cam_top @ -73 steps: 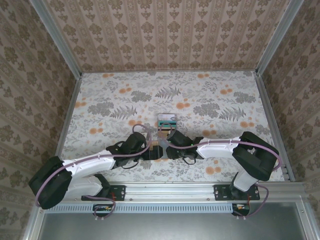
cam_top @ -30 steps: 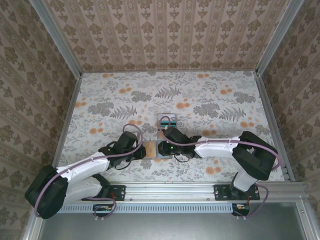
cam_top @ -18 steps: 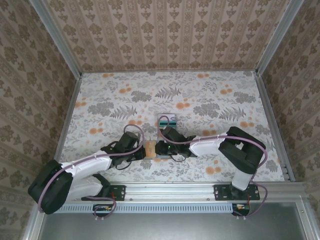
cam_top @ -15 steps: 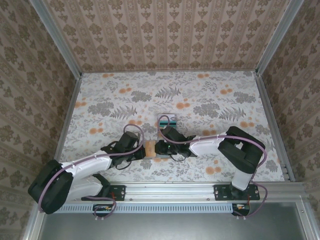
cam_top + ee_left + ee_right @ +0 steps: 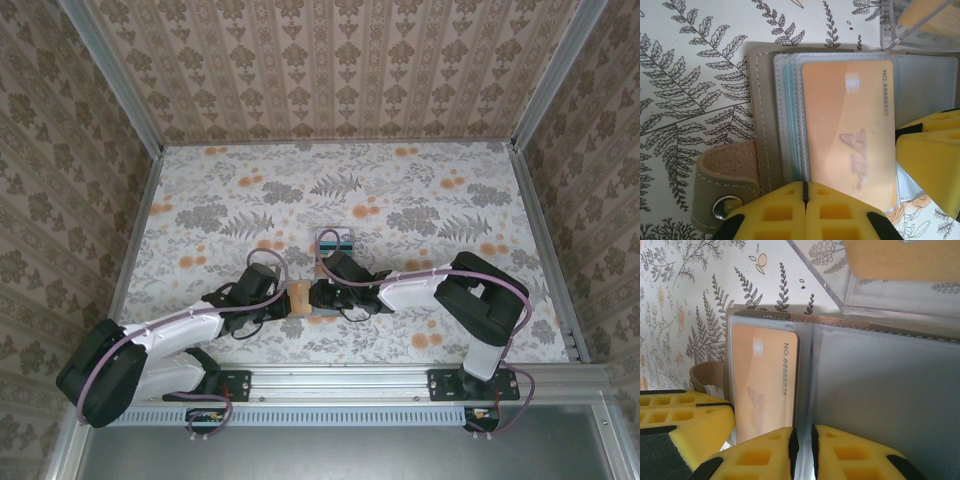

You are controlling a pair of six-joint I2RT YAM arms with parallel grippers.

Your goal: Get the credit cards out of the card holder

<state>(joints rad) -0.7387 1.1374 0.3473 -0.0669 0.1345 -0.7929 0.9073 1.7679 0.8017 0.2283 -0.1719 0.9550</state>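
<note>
The left pincer [image 5: 804, 192] has just clamped shut on the edge of the card holder [image 5: 762, 115], while the right pincer [image 5: 802, 440] is still slightly open at its fold. The gold card [image 5: 847, 130] is still pocketed

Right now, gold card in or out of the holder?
In. The gold card sits behind a clear pocket face of the card holder, which lies spread open.

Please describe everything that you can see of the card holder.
The card holder lies open and flat on the floral table. Its cover looks like taupe leather with pale stitching; a tab with a metal snap sticks out. Inside are stacked clear plastic pockets; the top one holds an orange card. The left pincer is shut on the pockets' edge, and the right pincer is slightly open at the fold.
</note>
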